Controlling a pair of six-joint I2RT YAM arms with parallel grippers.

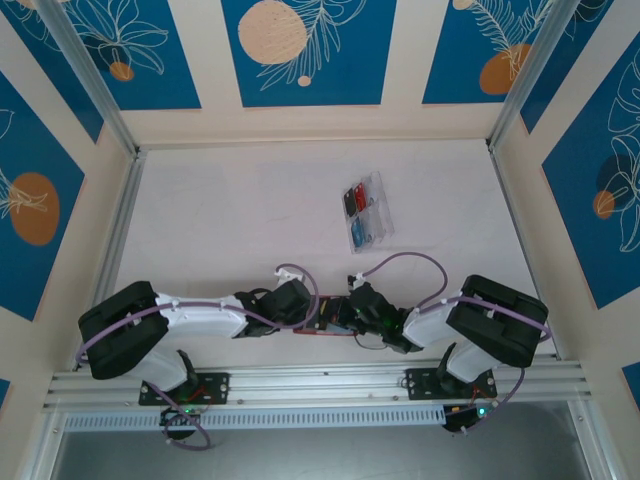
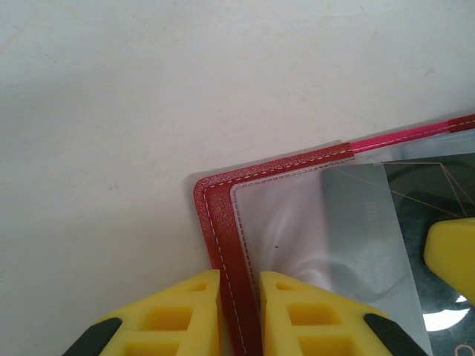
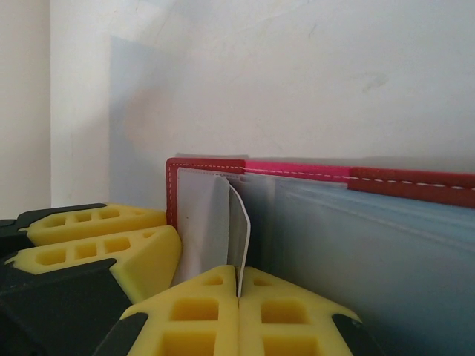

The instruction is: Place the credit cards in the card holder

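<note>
Small red leather-like card holder (image 1: pixel 315 328) lies open on the white table (image 1: pixel 230 200) at the near edge, btwn both arms. The left gripper (image 2: pixel 239 297) has its yellow jaws narrow, pinching the holder's red stitched border. The right gripper (image 3: pixel 239 293) is clamped tight on a thin greyish clear sleeve (image 3: pixel 236 222), which stands upright. Red, black & blue credit cards (image 1: pixel 357 200) sit in a clear plastic tray (image 1: pixel 386 212), well apart from the holder, farther back.
</note>
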